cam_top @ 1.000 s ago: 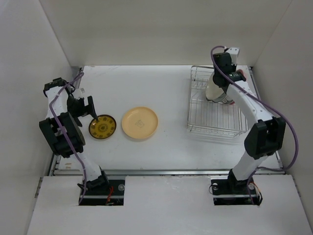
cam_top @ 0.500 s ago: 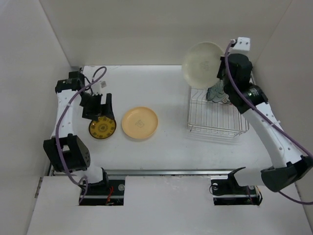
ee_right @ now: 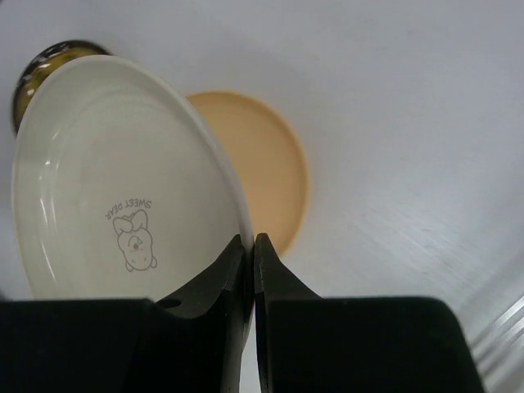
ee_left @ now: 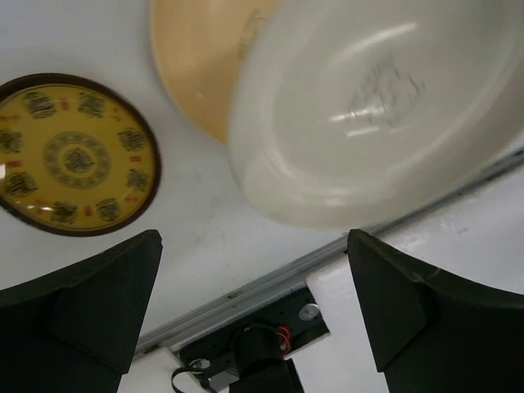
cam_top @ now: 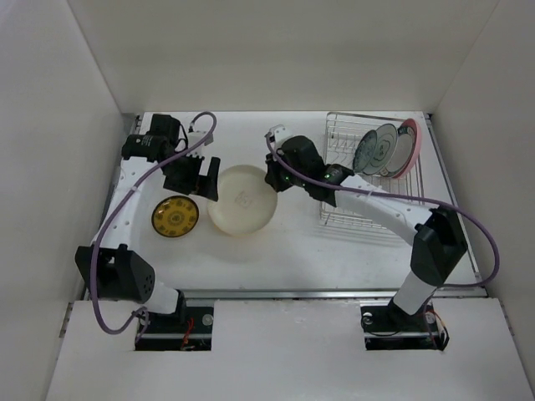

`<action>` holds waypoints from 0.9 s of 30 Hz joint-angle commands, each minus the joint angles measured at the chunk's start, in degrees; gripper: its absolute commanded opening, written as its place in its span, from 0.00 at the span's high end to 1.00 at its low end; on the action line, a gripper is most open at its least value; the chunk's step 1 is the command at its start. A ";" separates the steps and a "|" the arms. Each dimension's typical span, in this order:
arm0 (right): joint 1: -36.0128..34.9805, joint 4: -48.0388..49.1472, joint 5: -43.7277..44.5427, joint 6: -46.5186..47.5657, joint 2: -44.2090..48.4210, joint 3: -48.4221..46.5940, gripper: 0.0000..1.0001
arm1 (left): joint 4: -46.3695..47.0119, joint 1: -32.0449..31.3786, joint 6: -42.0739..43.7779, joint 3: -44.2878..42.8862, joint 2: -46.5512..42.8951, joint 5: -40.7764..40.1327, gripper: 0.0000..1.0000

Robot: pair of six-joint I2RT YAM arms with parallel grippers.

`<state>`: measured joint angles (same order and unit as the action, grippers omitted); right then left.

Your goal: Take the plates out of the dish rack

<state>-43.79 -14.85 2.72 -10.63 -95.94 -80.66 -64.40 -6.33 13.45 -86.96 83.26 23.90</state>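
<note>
My right gripper is shut on the rim of a pale cream plate, which it holds tilted just above a peach-yellow plate in the middle of the table. The held plate's upper face, printed with a small bear, shows in the right wrist view. My left gripper is open at the plate's left edge, and the plate lies beyond its fingertips, not between them. The dish rack at the right holds a teal patterned plate and a pink plate upright at its far end.
A yellow plate with a dark rim lies flat on the table left of the stack, close under my left arm. White walls enclose the table on three sides. A metal rail runs along the near edge.
My right arm has carried the pale cream plate from high above the rack down and left, over the peach-yellow plate. My left gripper has moved right toward it.
</note>
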 commanded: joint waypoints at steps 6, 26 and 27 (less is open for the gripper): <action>-2.87 14.59 -12.13 -5.54 -1.09 0.24 1.00 | 4.02 -0.26 -2.12 2.75 5.50 -10.90 0.31; -1.74 2.91 -2.21 -11.60 -12.33 -7.13 0.58 | 4.64 -0.26 -1.93 2.06 15.78 -12.23 1.00; -1.74 2.03 -1.32 -11.60 -12.34 -7.75 0.52 | 4.03 -0.26 -1.94 0.58 17.70 -11.43 1.00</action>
<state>-46.04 -9.69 -2.46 -19.07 -108.25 -83.85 -60.23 -6.94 12.12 -83.64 98.32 12.91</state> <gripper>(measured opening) 0.449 0.057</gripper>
